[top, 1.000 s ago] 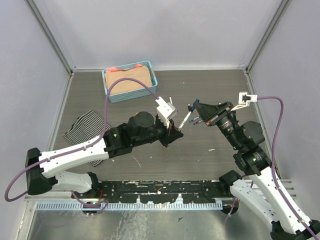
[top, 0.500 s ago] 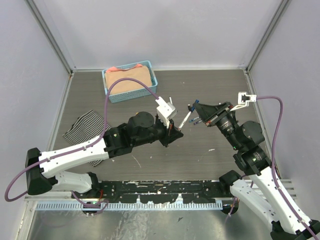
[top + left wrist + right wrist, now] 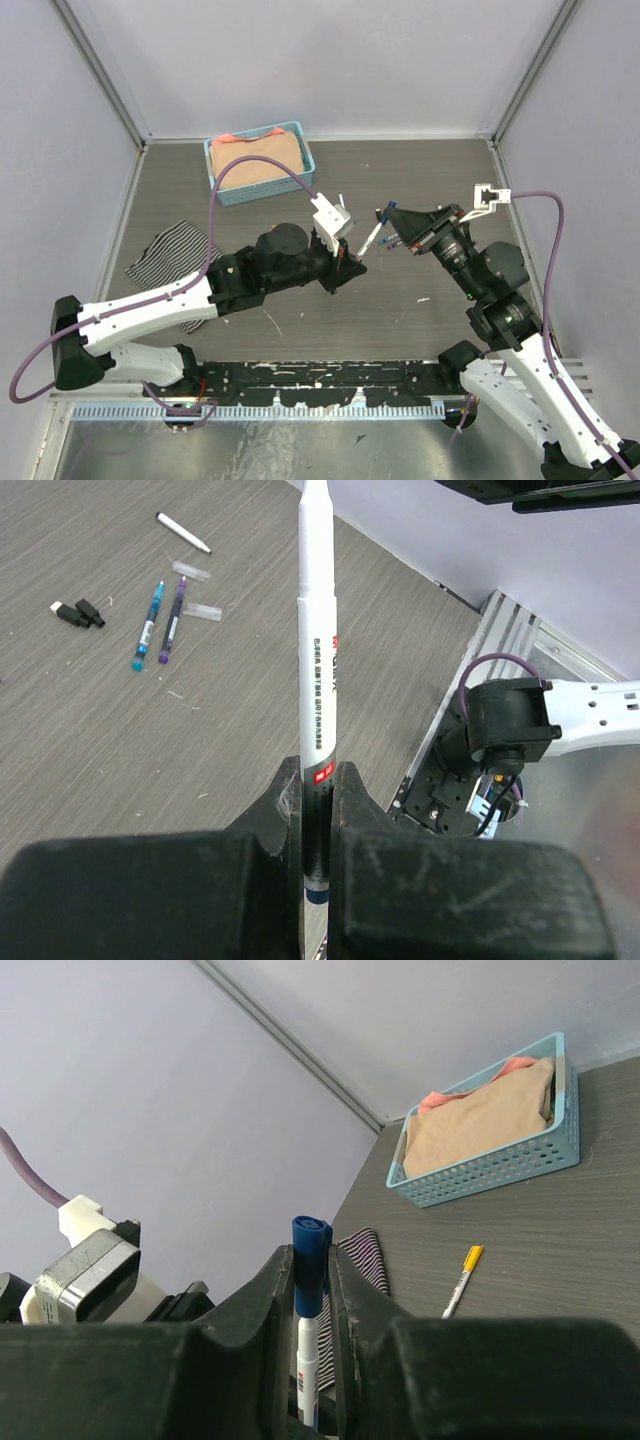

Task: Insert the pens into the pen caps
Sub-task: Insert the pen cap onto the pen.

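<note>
My left gripper [image 3: 318, 780] is shut on the lower end of a white pen [image 3: 318, 630] and holds it above the table; it also shows in the top view [image 3: 350, 255]. My right gripper [image 3: 311, 1260] is shut on a blue pen cap [image 3: 312, 1245], which sits over the tip of that same white pen [image 3: 307, 1360]. The two grippers meet mid-table in the top view, the right gripper [image 3: 386, 222] at the pen's far end [image 3: 371, 238]. A blue pen [image 3: 150, 625], a purple pen [image 3: 172, 620], a white pen [image 3: 183, 533], clear caps [image 3: 203, 610] and black caps [image 3: 90, 610] lie on the table.
A yellow-capped pen [image 3: 460, 1280] lies on the table. A blue basket [image 3: 224, 190] of folded cloth stands at the back left. A striped cloth [image 3: 170, 250] lies at the left. Grey walls close in the sides.
Almost nothing: the right wrist has shifted very slightly toward the left gripper. Both grips are unchanged.
</note>
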### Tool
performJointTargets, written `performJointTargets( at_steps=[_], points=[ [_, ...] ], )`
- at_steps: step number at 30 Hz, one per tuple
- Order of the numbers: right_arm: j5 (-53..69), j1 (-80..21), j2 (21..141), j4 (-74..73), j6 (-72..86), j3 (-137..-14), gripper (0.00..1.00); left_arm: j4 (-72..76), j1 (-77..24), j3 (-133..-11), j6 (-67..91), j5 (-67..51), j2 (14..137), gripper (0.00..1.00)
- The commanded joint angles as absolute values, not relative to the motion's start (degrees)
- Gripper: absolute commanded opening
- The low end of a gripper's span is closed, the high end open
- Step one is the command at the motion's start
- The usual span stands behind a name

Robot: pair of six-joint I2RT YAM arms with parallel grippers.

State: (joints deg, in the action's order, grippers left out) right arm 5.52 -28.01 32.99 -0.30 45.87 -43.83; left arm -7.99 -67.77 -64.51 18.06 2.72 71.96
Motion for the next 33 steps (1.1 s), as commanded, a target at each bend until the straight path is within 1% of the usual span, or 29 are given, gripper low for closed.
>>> performJointTargets(
  at_steps=[1,21,33],
  points=[
    [7.00,-27.97,33.13,1.82,45.40,-45.17,0.18,-5.87,-68.03,-66.88,17.85,4.07,72.33,0.00],
    [8.44,-27.95,33.92,1.50,44.80,-44.22,0.18,-4.49,-68.03,-67.98,18.46,4.60,74.09,0.00],
    [7.23,-27.97,33.05,0.57,43.72,-43.68,0.18,-3.84,-68.05,-67.70,20.09,7.18,73.57,0.00]
  ],
)
